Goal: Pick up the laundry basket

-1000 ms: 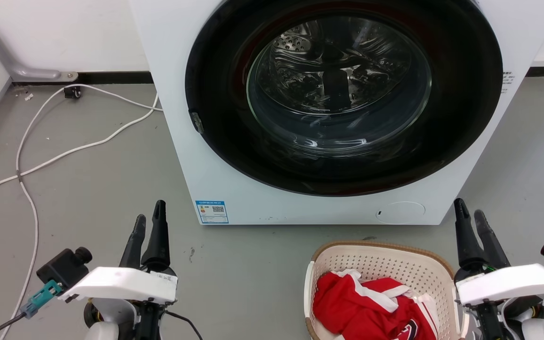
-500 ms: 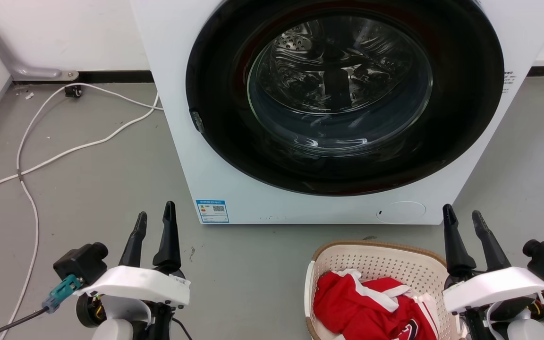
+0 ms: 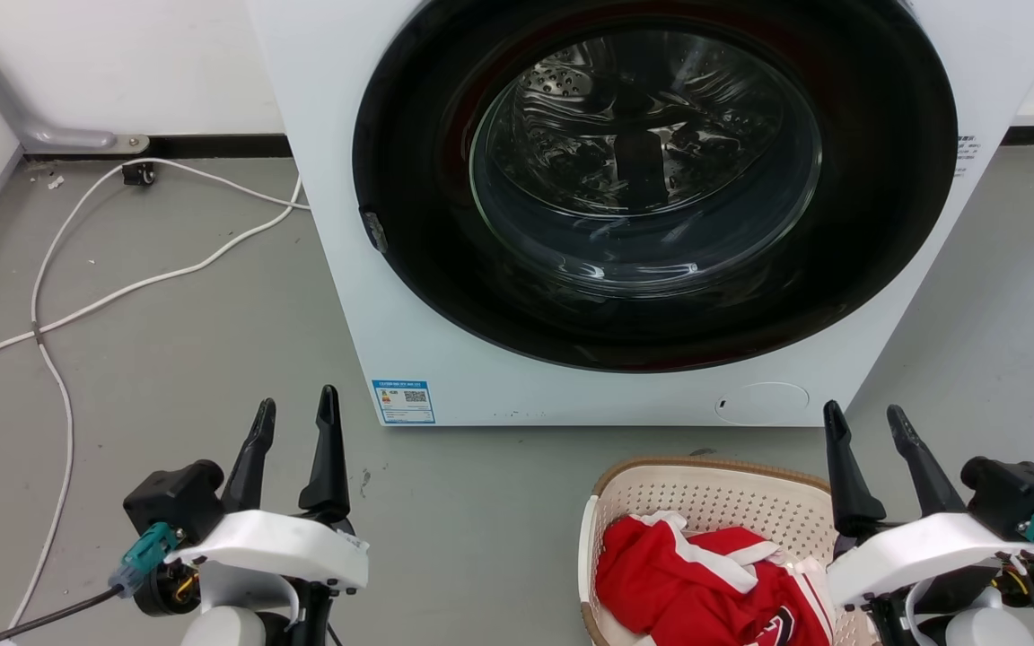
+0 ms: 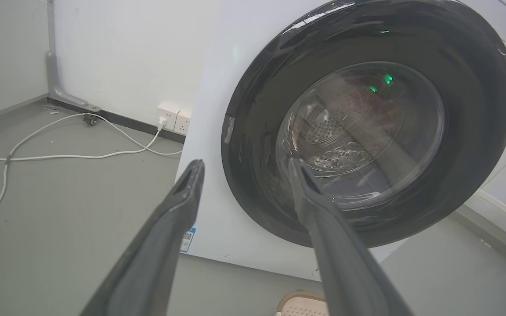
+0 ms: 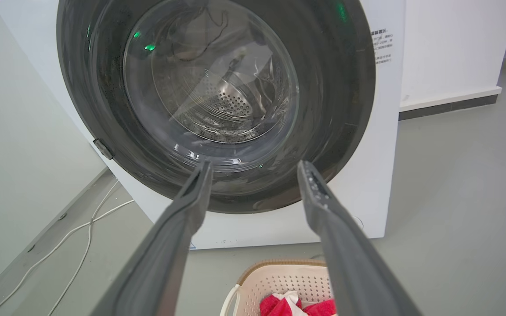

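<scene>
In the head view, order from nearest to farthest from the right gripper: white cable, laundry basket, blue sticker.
1. laundry basket, beside the right gripper.
2. blue sticker, on the washer's lower left corner.
3. white cable, on the far left floor.

The laundry basket [image 3: 732, 507] is cream-white perforated plastic with a brown woven-look rim. It stands upright on the grey floor [image 3: 481, 520] just before the washer [image 3: 346, 269], holding red-and-white cloth [image 3: 687, 574].

Cream-white perforated laundry basket [image 3: 732, 511] with brown woven-look rim; red-and-white garment [image 3: 705, 583]; white washer [image 3: 337, 224] with black door ring; grey floor [image 3: 167, 359].
</scene>
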Controlling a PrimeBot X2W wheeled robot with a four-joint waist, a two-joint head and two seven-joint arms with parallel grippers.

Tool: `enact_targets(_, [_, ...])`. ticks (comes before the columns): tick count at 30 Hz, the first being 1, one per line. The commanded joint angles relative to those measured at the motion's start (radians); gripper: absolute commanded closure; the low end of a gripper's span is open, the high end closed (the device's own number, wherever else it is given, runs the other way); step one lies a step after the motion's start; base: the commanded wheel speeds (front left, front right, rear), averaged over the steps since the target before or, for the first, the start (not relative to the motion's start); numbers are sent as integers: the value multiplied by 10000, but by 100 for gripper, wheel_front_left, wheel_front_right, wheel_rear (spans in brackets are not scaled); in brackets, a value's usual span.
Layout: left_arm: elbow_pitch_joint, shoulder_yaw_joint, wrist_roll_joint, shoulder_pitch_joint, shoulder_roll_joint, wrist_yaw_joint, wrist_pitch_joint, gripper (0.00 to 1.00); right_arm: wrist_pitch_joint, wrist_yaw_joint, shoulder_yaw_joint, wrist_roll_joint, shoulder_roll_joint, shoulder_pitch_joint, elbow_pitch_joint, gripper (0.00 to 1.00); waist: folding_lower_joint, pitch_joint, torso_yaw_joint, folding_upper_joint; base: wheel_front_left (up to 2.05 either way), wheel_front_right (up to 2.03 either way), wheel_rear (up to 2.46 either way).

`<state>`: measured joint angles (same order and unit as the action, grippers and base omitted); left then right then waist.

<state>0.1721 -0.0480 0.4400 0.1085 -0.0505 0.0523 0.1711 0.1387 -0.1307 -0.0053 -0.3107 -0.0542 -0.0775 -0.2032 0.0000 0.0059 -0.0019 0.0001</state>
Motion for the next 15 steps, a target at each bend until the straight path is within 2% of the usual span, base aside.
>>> enact_targets(1, [-39, -1, -206, 139, -13, -48, 68, 0, -8, 0, 27, 244, 27, -116, 39, 0, 0, -1, 6, -1, 0, 0, 0])
enact_targets(15, [198, -98, -1589, 111, -8, -171, 378, 0, -130, 0, 48, 1539, 38, -91, -128, 0, 0, 13, 45, -1, 0, 0, 0])
